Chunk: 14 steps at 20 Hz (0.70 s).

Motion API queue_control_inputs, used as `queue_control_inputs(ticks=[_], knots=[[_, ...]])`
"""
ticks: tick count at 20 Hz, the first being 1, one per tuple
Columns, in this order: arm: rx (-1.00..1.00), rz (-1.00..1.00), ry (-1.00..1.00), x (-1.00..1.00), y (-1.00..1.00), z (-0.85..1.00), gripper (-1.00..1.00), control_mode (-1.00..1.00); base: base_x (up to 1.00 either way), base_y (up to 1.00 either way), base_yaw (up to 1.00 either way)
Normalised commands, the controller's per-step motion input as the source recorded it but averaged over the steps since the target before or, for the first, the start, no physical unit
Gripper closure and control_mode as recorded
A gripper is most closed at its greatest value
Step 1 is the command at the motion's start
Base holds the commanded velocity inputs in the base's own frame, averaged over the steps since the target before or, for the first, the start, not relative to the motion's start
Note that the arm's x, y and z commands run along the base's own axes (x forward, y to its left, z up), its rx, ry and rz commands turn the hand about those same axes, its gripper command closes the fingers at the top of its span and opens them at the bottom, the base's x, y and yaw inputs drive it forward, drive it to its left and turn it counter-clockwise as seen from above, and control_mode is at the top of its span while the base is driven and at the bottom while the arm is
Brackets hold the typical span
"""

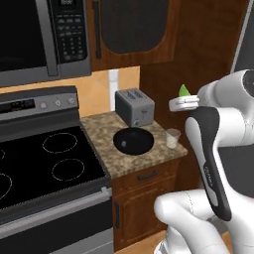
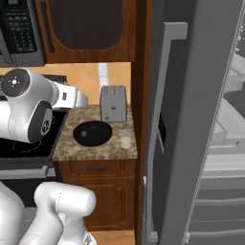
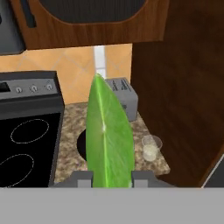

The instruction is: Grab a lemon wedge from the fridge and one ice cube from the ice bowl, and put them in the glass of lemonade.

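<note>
The gripper (image 3: 109, 177) is pinching the wedge (image 3: 108, 140), its 2 fingertips pressed against the wedge's lower sides; in the left base view the green tip of the wedge (image 1: 184, 91) pokes up past the white hand.

The step in hand looks like carrying the wedge to the glass (image 1: 172, 137) and dropping it in. To do that well, the hand should travel over the surface (image 1: 124, 163) until the wedge hangs directly above the glass mouth, then lower close to the rim before letting go; the glass is small and light-looking, so a sideways brush could tip it. The bowl (image 1: 133, 140) sits just beside the glass at its 9 o'clock, with the toaster (image 1: 134, 107) behind at 11 o'clock, so coming in from above is safest.

The arm rises at the lower right, forearm upright, the wrist bent toward the surface, holding the wedge high, above and slightly right of the glass. The fridge (image 2: 191, 119) stands right of the surface.
</note>
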Motion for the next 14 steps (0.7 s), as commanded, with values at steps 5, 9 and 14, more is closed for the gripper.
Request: queue_control_inputs(ticks=[5,9,14], knots=[[0.00,0.00,0.00,0.00,0.00,0.00,1.00,1.00,0.56,0.21,-0.19],[0.00,0.00,0.00,0.00,0.00,0.00,1.00,1.00,0.44,0.00,-0.18],[0.00,0.00,0.00,0.00,0.00,0.00,1.00,1.00,0.23,0.00,-0.17]])
